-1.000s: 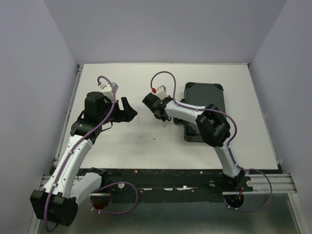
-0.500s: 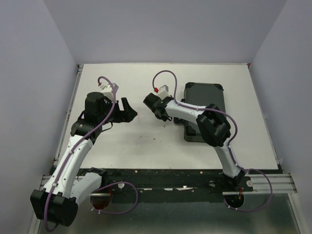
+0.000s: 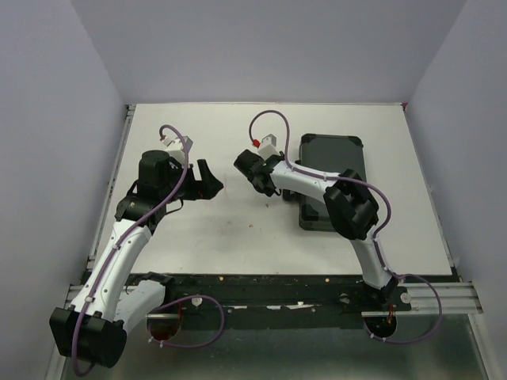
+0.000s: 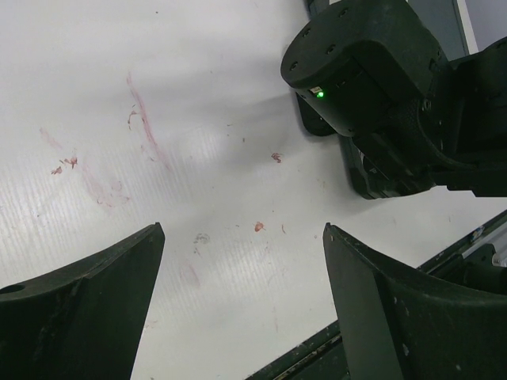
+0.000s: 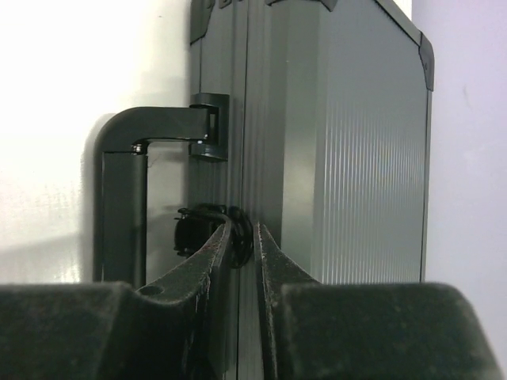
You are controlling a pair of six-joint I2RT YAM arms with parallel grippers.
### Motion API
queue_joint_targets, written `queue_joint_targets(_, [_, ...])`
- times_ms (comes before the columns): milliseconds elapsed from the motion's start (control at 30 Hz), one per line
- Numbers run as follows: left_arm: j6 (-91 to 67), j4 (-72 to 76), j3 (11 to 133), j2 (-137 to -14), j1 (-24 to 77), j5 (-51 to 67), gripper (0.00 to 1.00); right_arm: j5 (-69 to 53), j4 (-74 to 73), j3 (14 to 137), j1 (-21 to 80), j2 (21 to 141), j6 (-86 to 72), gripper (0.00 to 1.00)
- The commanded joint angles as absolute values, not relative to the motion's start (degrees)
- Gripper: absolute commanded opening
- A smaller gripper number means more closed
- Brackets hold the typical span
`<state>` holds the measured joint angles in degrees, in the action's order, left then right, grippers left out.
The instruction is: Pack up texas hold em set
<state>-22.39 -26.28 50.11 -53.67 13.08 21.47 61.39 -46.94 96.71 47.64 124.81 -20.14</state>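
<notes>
- Nearest me, the black rail (image 3: 269, 289) along the table's front edge carries both arm bases, with purple cables looping below it.
- The left arm (image 3: 119, 253) slants up the left side of the white table (image 3: 238, 245).
- The left gripper (image 3: 209, 179) hangs over bare tabletop, pointing toward the middle. From its own camera the left gripper (image 4: 242, 305) has its two dark fingers (image 4: 79, 309) spread wide apart with nothing between them.
- Faint reddish smears (image 4: 142, 119) and specks mark the surface under and ahead of it.
- The right arm (image 3: 348, 210) reaches across from the right, its dark elbow over the near part of the case.
- The right gripper (image 3: 269, 188) sits at the case's left edge.
- In its close view the right gripper (image 5: 242, 233) has its fingers (image 5: 198, 269) drawn nearly together, with only a thin slit between them. The tips are against the case's side by a small black latch (image 5: 198, 229). I cannot tell whether they pinch anything.
- The case's handle (image 5: 119, 198) stands out just to the left of the tips.
- The black ribbed case (image 3: 337, 158) lies flat and closed on the right half of the table, well apart from the left gripper.
- Beyond it, pale walls (image 3: 269, 47) close in the back and sides.
</notes>
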Motion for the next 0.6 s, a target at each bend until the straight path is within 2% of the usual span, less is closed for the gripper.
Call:
queue_joint_targets(0, [-22.3,-26.1,49.4,-53.2,12.7,22.0,0.90,66.5,-49.7,97.2,47.5,123.0,-21.6,0.26])
queue_joint_targets(233, [-22.4,-26.1,49.3,-53.5,12.7,22.3,0.90,67.9,-50.0,96.7,47.5,123.0,-21.4,0.27])
queue_joint_targets(400, [-22.3,-26.0,49.3,-53.6,12.7,22.8,0.90,64.3,-46.2,95.5,47.5,120.9,-19.1,0.28])
queue_joint_targets(467, [-22.3,-25.8,49.3,-53.7,12.7,22.8,0.90,61.7,-44.2,95.0,47.5,119.9,-17.7,0.32])
queue_joint_targets(567, [-22.3,-25.9,49.2,-53.6,12.7,22.7,0.90,56.0,-40.9,94.3,47.5,118.1,-15.6,0.47])
